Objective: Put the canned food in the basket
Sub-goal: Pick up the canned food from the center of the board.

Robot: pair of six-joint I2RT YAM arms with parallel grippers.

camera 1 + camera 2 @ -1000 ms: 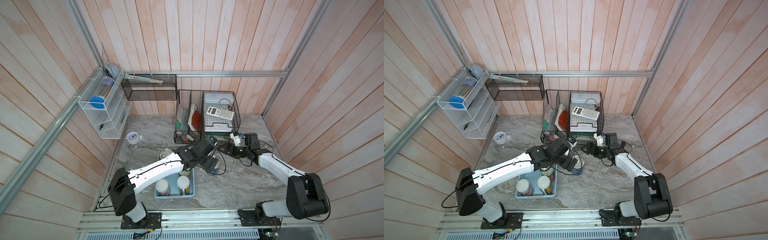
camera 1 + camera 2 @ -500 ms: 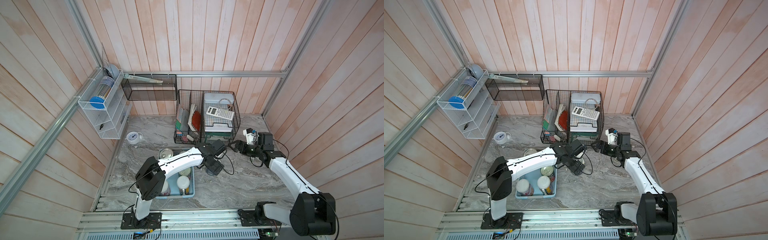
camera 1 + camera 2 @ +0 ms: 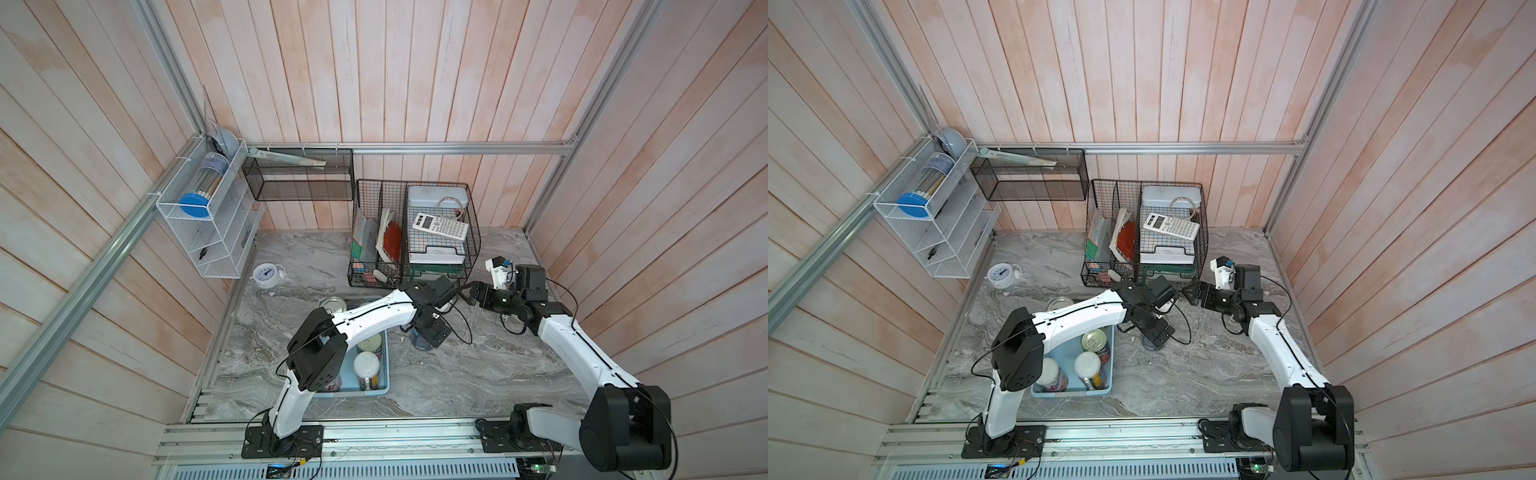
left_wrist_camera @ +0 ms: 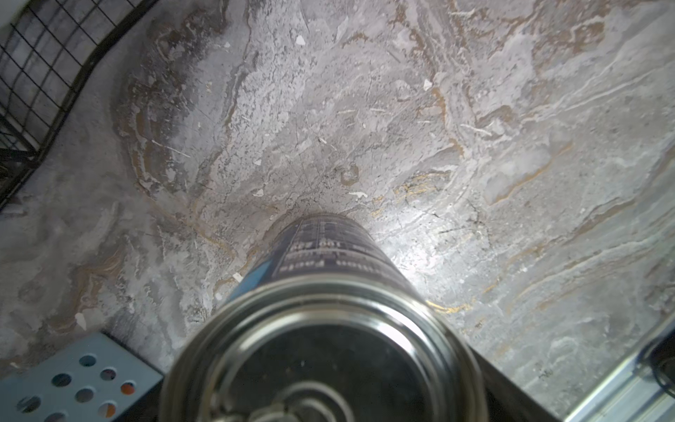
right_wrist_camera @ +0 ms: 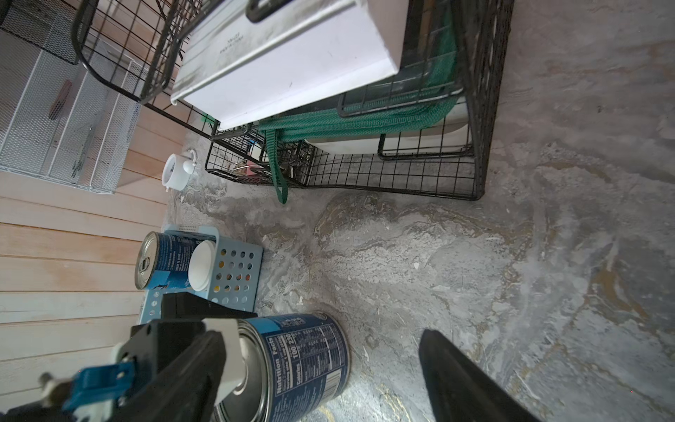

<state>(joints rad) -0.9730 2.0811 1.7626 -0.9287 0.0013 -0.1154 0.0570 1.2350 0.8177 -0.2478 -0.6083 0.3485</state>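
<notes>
A blue-labelled can (image 3: 419,345) (image 3: 1151,345) (image 5: 307,361) stands upright on the marble table just right of the light blue basket (image 3: 385,388) (image 3: 1068,393) (image 5: 239,272). My left gripper (image 3: 430,331) (image 3: 1156,329) hangs open right over its top; the can's lid and label (image 4: 328,255) fill the left wrist view between the jaws. My right gripper (image 3: 467,291) (image 3: 1192,291) (image 5: 321,334) is open and empty, a short way right of the can. In the basket stand a red-labelled can (image 3: 1094,338) and two white-lidded jars (image 3: 1088,365) (image 3: 1054,374). Another blue can (image 3: 332,305) (image 5: 160,259) is at its far end.
A black wire organiser (image 3: 415,232) (image 5: 383,175) with a calculator stands behind the grippers. A white alarm clock (image 3: 266,274) sits at the back left. A white wire rack (image 3: 203,232) and a black mesh shelf (image 3: 299,178) hang on the walls. Cables trail from both wrists.
The right gripper has drawn back to the right, away from the blue can. The left arm's elbow has swung inward while its open gripper stayed over the can.
</notes>
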